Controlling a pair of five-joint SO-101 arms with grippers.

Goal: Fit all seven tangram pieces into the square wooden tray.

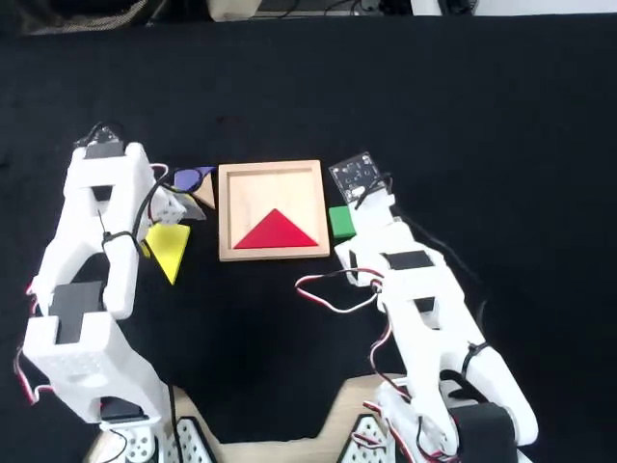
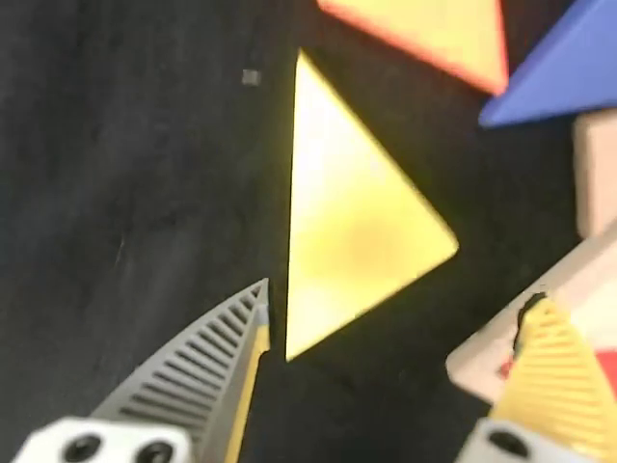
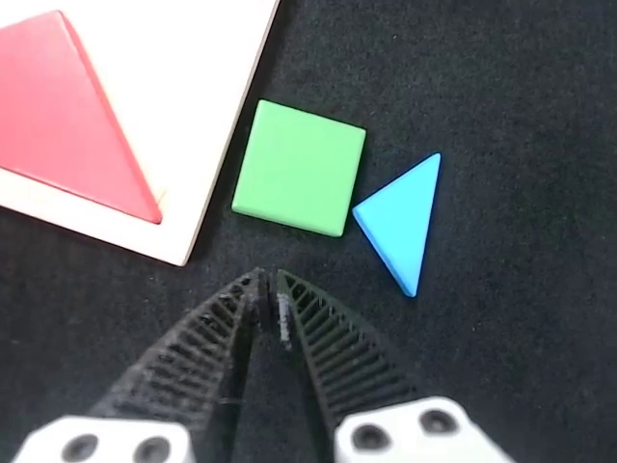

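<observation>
The square wooden tray sits mid-table with a red triangle inside it. Left of the tray lies a large yellow triangle. My left gripper hangs open just above it: one finger is beside the triangle's near corner, and the other is over the tray's corner. On the tray's right side lie a green square and a small blue triangle. My right gripper is shut and empty, a short way back from the square.
Beyond the yellow triangle lie an orange-edged yellow piece, a blue piece and a tan piece, close to the tray's left edge. Black cloth covers the table. The arm bases stand at the near edge.
</observation>
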